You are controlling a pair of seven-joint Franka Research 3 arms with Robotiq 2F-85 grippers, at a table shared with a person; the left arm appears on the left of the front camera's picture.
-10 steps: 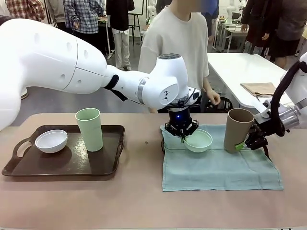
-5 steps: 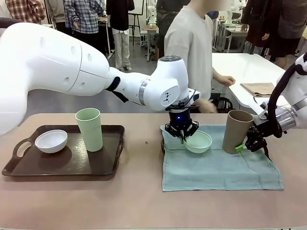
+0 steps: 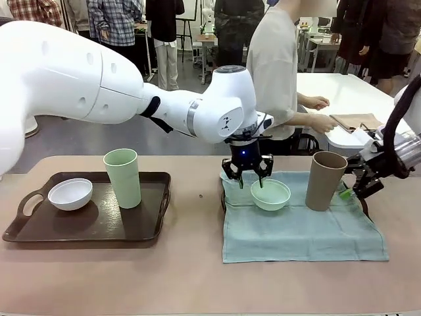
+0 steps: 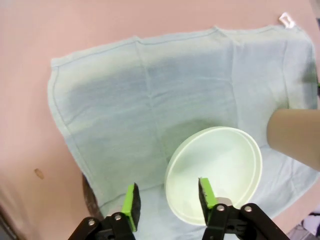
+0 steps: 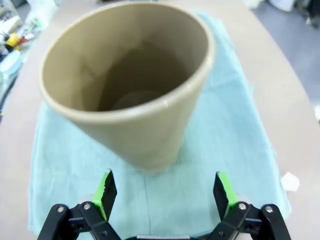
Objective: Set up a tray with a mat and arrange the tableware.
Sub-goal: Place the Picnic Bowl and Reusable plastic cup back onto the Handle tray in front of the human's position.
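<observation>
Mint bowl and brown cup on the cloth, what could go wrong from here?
1. The left gripper hangs open over the bowl's rim; a sideways move could drag or tip it.
2. The right gripper is open close by the tall cup; a nudge could topple it toward the bowl.
3. Both stand on the cloth over a tray; pulling the cloth might upset them.

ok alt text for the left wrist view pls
The left gripper hangs open over the rim of a mint green bowl that sits on a pale teal cloth spread over a brown tray on the tan table. A brown cup stands on the cloth beside the bowl.
</observation>
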